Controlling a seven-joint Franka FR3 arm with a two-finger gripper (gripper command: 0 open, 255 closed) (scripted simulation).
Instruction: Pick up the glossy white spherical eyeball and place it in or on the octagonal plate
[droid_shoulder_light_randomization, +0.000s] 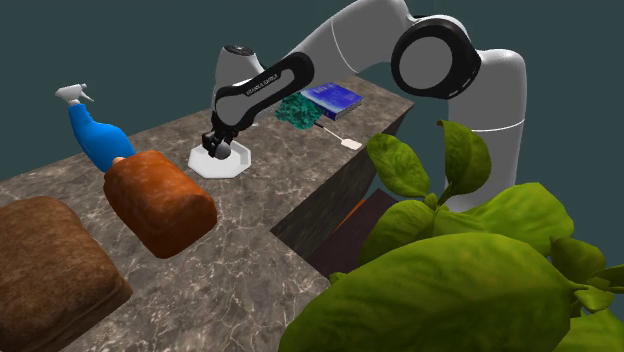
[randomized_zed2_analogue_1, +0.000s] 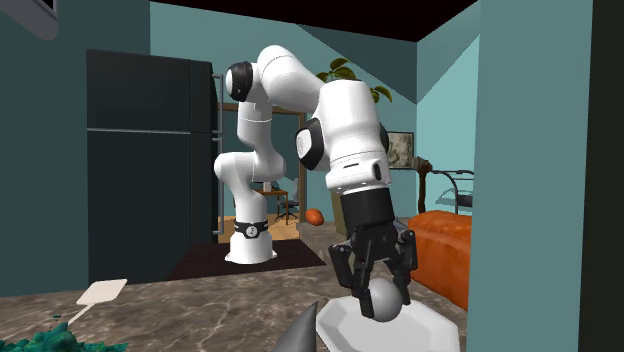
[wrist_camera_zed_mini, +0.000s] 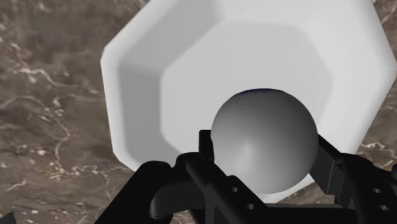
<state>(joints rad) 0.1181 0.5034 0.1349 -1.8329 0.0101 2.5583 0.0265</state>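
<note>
Gripper (randomized_zed2_analogue_1: 377, 290) is closed on the eyeball (wrist_camera_zed_mini: 264, 141), which reads as a plain grey-white sphere. One black finger (wrist_camera_zed_mini: 205, 147) presses each side, and the fingertips are hidden behind the ball. A thin dark-blue sliver shows on the ball's far edge, too small to identify.

The ball hangs over the bowl of the white octagonal plate (wrist_camera_zed_mini: 191, 70), near the rim closest to the hand. It looks just clear of the plate floor, but contact can't be ruled out because the ball covers that spot. The plate sits on the marbled counter (droid_shoulder_light_randomization: 260, 215). From the shoulder camera the black hand only partly blocks the ball. In the second exterior view the plate is cut off by the bottom edge.

- The blue spray bottle (droid_shoulder_light_randomization: 95, 135) is partly hidden behind a brown loaf (droid_shoulder_light_randomization: 160, 202).
- A second loaf (droid_shoulder_light_randomization: 50, 272) is cut by the shoulder view's left edge.
- The blue book (droid_shoulder_light_randomization: 332, 97), teal clump (droid_shoulder_light_randomization: 298, 110) and small white spatula (droid_shoulder_light_randomization: 342, 139) lie past the plate; the arm partly covers the clump.
- Plant leaves (droid_shoulder_light_randomization: 470, 280) cover the shoulder view's lower right.
- A dark fridge (randomized_zed2_analogue_1: 150, 160) stands behind the arm in the second exterior view.
</note>
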